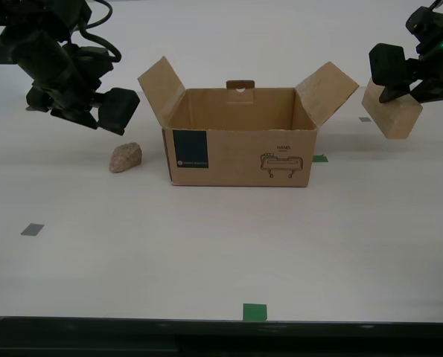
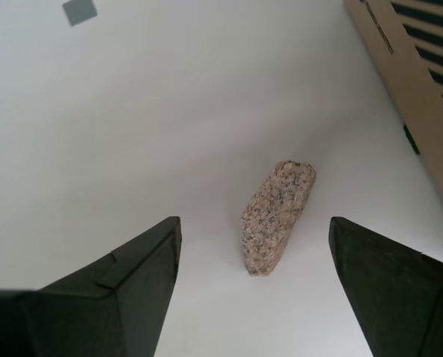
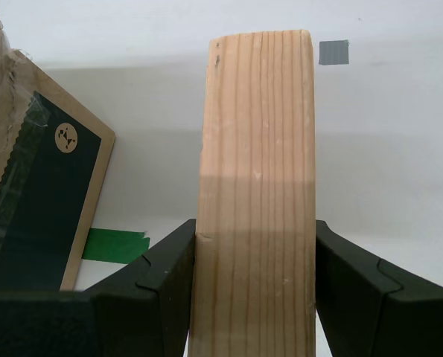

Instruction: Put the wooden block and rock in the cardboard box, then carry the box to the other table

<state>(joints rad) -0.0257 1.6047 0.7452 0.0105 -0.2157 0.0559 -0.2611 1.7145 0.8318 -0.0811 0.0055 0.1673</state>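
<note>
My first gripper (image 3: 255, 290) is clamped on the wooden block (image 3: 257, 193), both fingers (image 3: 165, 275) pressed to its long sides. In the exterior view that block (image 1: 392, 111) hangs tilted off the table (image 1: 221, 253), approx 2 o'clock from the cardboard box (image 1: 240, 134), just beside its flap. My second gripper (image 2: 255, 286) is spread wide, nothing held, w/ the rock (image 2: 277, 216) lying on the white top between the fingers, untouched. Exterior view: rock (image 1: 125, 157) sits at approx 9 o'clock of the box, near its wall; gripper (image 1: 106, 111) above it. Box upright, flaps open, inside prob. empty but its floor is hidden. Green tape mark (image 1: 255, 312) at 6 o'clock.
</note>
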